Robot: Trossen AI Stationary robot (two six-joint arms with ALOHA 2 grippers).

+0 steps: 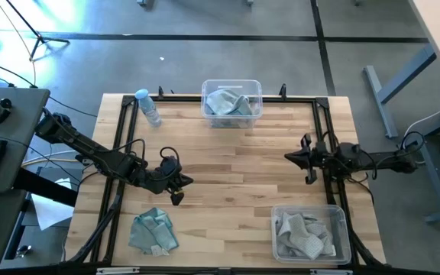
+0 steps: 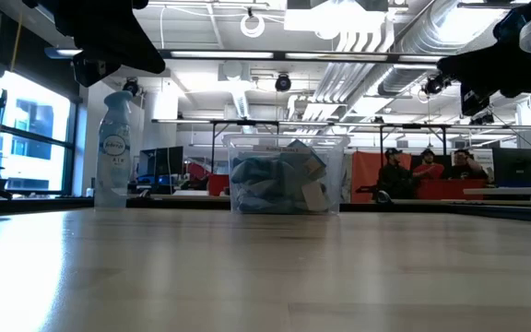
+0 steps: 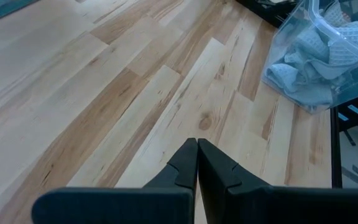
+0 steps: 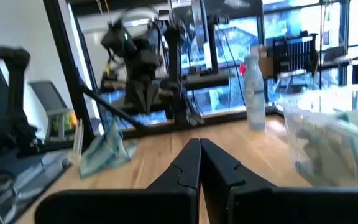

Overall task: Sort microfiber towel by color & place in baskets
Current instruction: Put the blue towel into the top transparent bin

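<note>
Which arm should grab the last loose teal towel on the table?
Left, probably. The left gripper hangs shut and empty just beside the loose teal towel at the table's near-left corner. The right gripper, also shut, sits across the table by the grey-towel basket.

Open tabletop (image 1: pixel 235 172) between the baskets (image 1: pixel 231 100), bottle (image 1: pixel 148 107) far-left.

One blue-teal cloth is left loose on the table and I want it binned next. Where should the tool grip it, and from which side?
Judging by its crumpled pose, come straight down on the loose blue-teal cloth with the left tool, shut now and nearest. Pinch a raised fold near the middle; the flat edges give little to grip.
</note>
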